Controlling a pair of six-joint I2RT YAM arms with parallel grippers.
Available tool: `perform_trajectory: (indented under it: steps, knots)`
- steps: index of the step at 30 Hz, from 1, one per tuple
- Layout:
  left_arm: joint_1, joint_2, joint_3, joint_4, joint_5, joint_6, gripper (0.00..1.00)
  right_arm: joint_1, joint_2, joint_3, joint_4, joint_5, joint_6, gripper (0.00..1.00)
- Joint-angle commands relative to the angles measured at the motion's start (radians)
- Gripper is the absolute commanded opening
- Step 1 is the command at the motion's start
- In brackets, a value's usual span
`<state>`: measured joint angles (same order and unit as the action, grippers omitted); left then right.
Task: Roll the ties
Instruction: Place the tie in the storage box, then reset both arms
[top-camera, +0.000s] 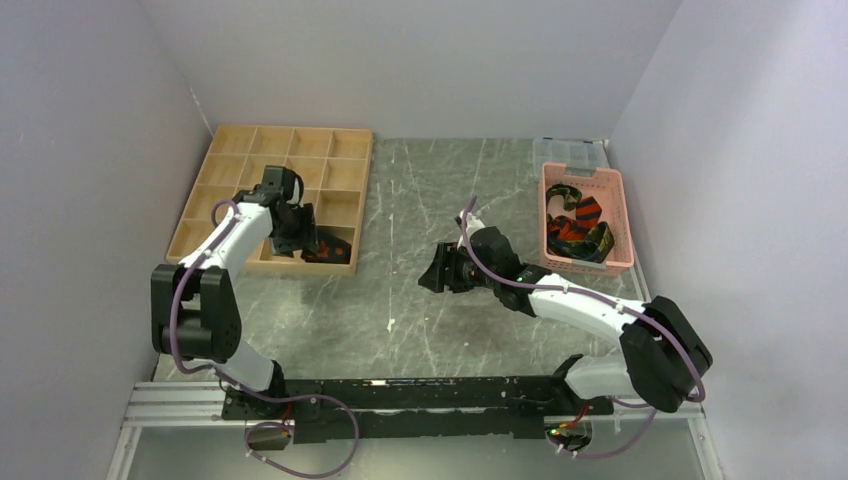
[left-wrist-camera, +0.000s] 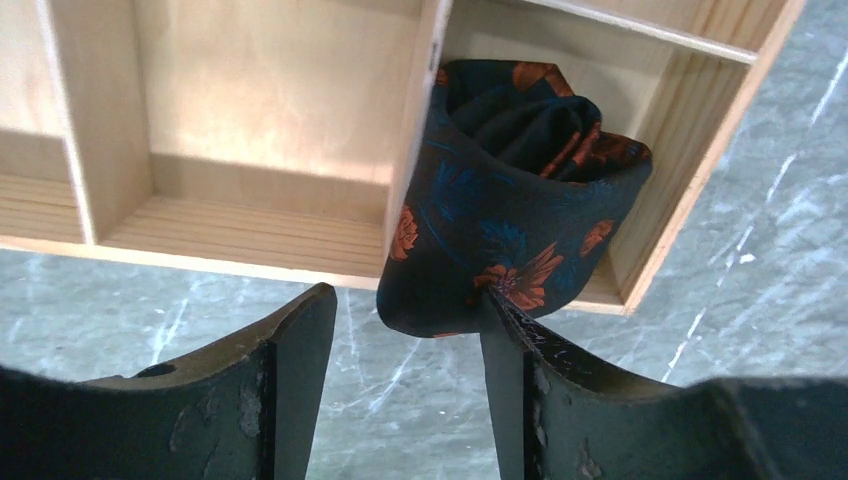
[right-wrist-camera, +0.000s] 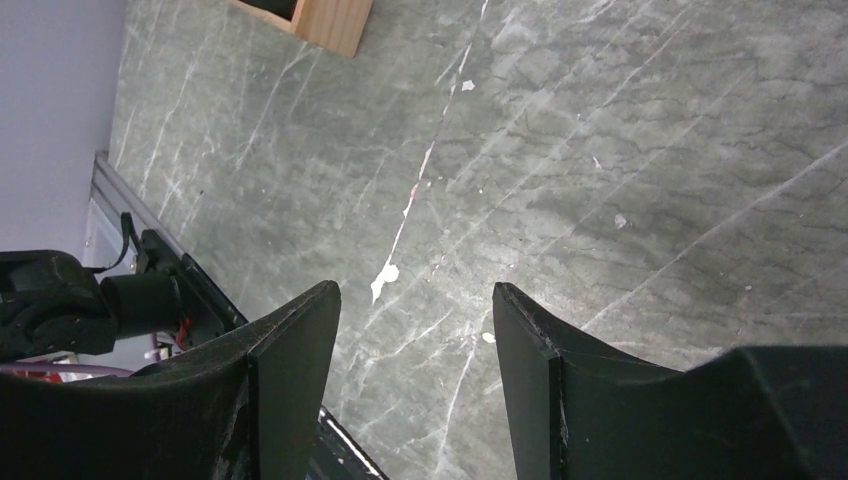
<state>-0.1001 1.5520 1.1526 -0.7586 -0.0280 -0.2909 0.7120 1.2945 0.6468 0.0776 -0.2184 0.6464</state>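
The left claw (left-wrist-camera: 405, 297) is closing; directly ahead, the rolled dark fabric tie with orange flowers (left-wrist-camera: 510, 215) is resting in the partitioned wooden tray (left-wrist-camera: 250, 90). Soft and slippery, it is probably needing a pinch across the coil.

The right hand (right-wrist-camera: 412, 295), fingers apart, hangs over the grey marbled table (right-wrist-camera: 650, 150) near a wooden tray (right-wrist-camera: 335, 22).
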Motion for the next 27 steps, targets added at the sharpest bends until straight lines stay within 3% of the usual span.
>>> perform_trajectory:
  steps: [1, 10, 20, 23, 27]
  knots:
    - [0.008, 0.004, -0.015, 0.067, 0.130, -0.011, 0.59, -0.005, 0.007, 0.006, 0.051, -0.001, -0.005, 0.62]
    - [0.008, 0.053, -0.011, 0.132, 0.263, -0.034, 0.53, -0.004, 0.025, 0.013, 0.057, -0.004, -0.002, 0.62]
    - [0.007, 0.094, -0.014, 0.144, 0.275, -0.026, 0.49, -0.005, 0.029, 0.005, 0.064, -0.001, 0.001, 0.62]
    - [0.008, 0.090, -0.013, 0.151, 0.270, -0.035, 0.53, -0.003, 0.022, 0.004, 0.056, 0.003, -0.001, 0.62]
    - [0.007, 0.012, -0.008, 0.126, 0.204, -0.031, 0.69, -0.004, -0.002, 0.004, 0.034, 0.015, -0.009, 0.62]
